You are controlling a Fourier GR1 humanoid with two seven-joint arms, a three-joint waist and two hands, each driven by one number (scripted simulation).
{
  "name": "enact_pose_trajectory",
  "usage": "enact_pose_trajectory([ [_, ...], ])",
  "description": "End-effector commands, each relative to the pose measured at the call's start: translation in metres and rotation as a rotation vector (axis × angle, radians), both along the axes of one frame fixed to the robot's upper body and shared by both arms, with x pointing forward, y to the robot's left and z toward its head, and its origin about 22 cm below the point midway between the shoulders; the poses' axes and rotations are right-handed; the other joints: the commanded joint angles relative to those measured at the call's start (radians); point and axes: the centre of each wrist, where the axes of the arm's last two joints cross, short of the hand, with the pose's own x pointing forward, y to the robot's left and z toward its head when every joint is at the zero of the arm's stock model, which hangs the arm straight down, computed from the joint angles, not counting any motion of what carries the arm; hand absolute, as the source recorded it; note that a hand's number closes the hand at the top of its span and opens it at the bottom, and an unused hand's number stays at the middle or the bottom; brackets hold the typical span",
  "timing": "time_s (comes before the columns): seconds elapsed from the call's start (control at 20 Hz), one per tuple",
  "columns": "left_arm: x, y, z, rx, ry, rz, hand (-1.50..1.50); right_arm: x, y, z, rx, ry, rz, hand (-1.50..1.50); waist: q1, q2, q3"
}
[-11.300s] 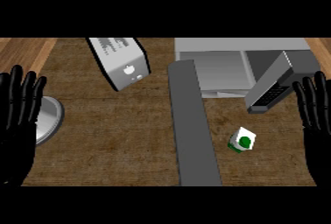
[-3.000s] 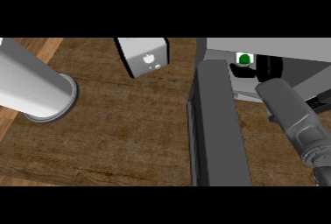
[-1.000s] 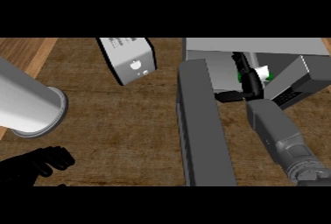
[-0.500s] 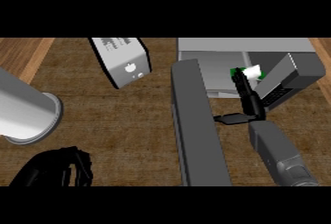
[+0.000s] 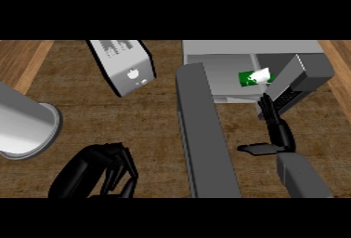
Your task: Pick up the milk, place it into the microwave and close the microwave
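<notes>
Green-and-white milk (image 5: 255,77), grey microwave (image 5: 274,51), black right hand (image 5: 276,125), brown woodgrain counter (image 5: 82,121)

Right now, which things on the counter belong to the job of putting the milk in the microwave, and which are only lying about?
For the job:
- milk, lying inside the microwave
- microwave door, open
- right hand, open, just outside the microwave
- left hand, curled, low at the view's left

Only lying about:
- grey box
- grey cylinder
</notes>
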Motion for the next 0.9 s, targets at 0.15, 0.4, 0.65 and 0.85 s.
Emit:
enact_pose_trajectory([
  [0.15, 0.036, -0.046, -0.006, 0.118, -0.066, -0.09, 1.5, -0.044, -0.03, -0.01, 0.017, -0.009, 0.001, -1.5, -0.009, 0.002, 0.0],
  [0.4, 0.04, -0.085, -0.03, 0.171, -0.001, -0.177, 1.5, -0.075, -0.049, -0.003, 0.021, -0.032, -0.004, -1.5, -0.009, 0.001, -0.001],
  [0.65, 0.046, -0.117, -0.076, 0.285, 0.013, -0.201, 1.5, -0.097, -0.081, 0.013, -0.019, -0.077, 0.024, -1.5, -0.024, 0.004, -0.001],
  [0.85, 0.052, -0.124, -0.111, 0.316, 0.015, -0.16, 1.5, -0.096, -0.088, 0.038, -0.039, -0.127, 0.1, -1.5, -0.038, 0.009, -0.002],
])
